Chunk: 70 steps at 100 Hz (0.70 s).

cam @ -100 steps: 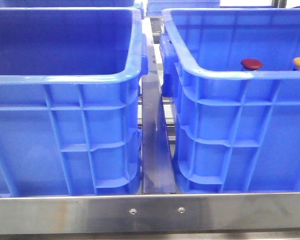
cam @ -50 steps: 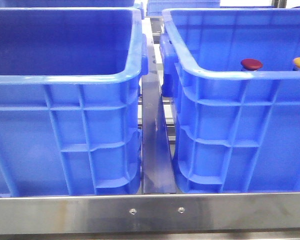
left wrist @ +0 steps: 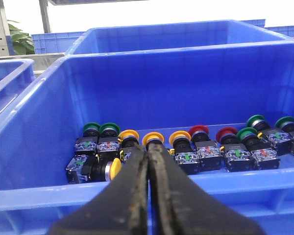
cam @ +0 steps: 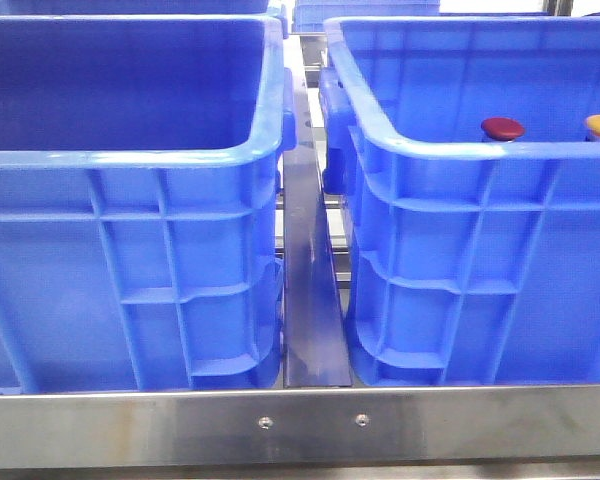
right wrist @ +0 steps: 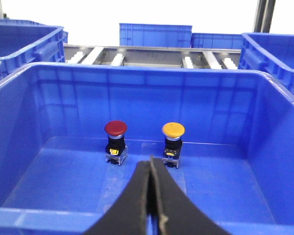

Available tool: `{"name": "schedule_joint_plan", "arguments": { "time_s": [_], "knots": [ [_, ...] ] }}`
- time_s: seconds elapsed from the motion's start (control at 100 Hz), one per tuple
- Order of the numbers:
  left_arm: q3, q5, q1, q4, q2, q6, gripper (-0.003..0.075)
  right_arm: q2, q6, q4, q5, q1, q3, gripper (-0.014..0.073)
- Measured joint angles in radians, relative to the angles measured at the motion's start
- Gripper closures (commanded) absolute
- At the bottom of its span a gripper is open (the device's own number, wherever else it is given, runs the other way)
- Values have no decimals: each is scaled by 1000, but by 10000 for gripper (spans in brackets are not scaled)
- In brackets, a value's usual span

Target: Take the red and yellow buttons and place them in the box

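Right claw (right wrist: 152, 169) pinched together, near yellow button (right wrist: 173, 129).

- darker blue crate (cam: 130, 200) — left in the front view
- green buttons (left wrist: 100, 129), several, in a crate
- steel rail (cam: 300, 425) along the near edge
- roller conveyor (right wrist: 152, 56) — behind the crates

The lighter blue ribbed plastic crate (cam: 460, 260) is showing smooth, slightly glossy walls, and so is the darker blue plastic crate (cam: 130, 270). Ahead of the right pincer (right wrist: 152, 169), with its worn, matt black fingers, the dark red domed button (right wrist: 115, 128) and yellow-orange domed button (right wrist: 173, 129) are looking smooth, faintly shiny plastic. The brushed steel rail (cam: 300, 425) is gleaming dully.
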Motion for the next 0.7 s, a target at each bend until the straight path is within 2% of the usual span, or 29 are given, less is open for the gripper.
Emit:
{"name": "schedule_joint_plan", "arguments": {
  "time_s": [0.13, 0.29, 0.7],
  "knots": [
    [0, 0, 0, 0, 0, 0, 739, -87, 11, -1, -14, 0, 60, 681],
    [0, 0, 0, 0, 0, 0, 739, -102, 31, -1, -54, 0, 117, 681],
    [0, 0, 0, 0, 0, 0, 739, -103, 39, -2, -117, 0, 126, 681]
  ]
}}
